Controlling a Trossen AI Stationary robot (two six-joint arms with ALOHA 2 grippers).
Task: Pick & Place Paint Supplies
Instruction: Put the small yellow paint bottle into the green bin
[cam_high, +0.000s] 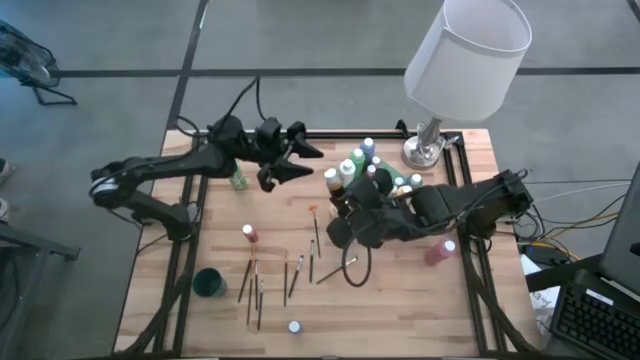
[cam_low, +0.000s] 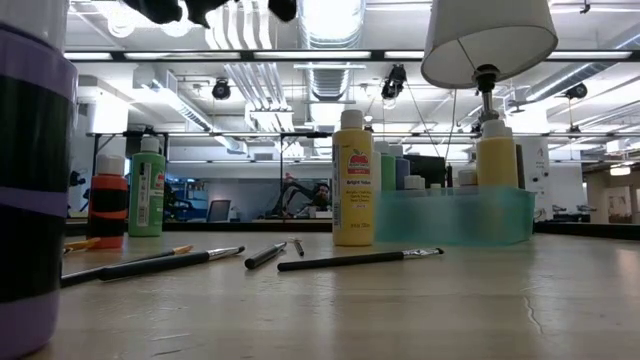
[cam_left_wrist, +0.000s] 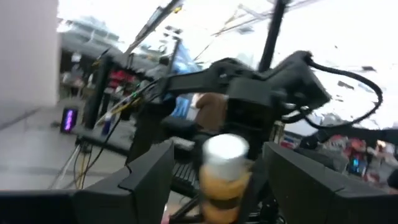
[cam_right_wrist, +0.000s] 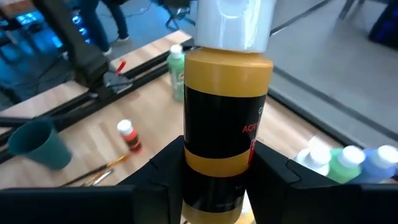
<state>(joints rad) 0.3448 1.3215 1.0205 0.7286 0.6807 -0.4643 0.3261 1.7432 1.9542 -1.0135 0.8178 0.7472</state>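
Note:
An ochre paint bottle (cam_right_wrist: 227, 106) with a black label and a white cap is in the air over the middle of the table, my right gripper (cam_high: 348, 205) shut on it. My left gripper (cam_high: 300, 160) stands open just to its left, pointing at it. In the left wrist view the bottle (cam_left_wrist: 225, 168) shows between and beyond the two fingers, apart from them. Other bottles stand in the green tray (cam_high: 395, 178). Several brushes (cam_high: 252, 285) lie flat on the table. My right gripper pinches the ochre bottle's body (cam_right_wrist: 217, 163), at the black label, between its two fingers. The fingers (cam_right_wrist: 165, 165) come from the table's right, slanting down. The bottle is lifted clear of the table, cap end up.
A green bottle (cam_high: 238, 180) and a red bottle (cam_high: 249, 233) stand at the left, a pink one (cam_high: 440, 250) at the right, another (cam_high: 294, 327) by the near edge. A dark green cup (cam_high: 209, 283) is near left. A lamp (cam_high: 465, 55) rises at the far right.

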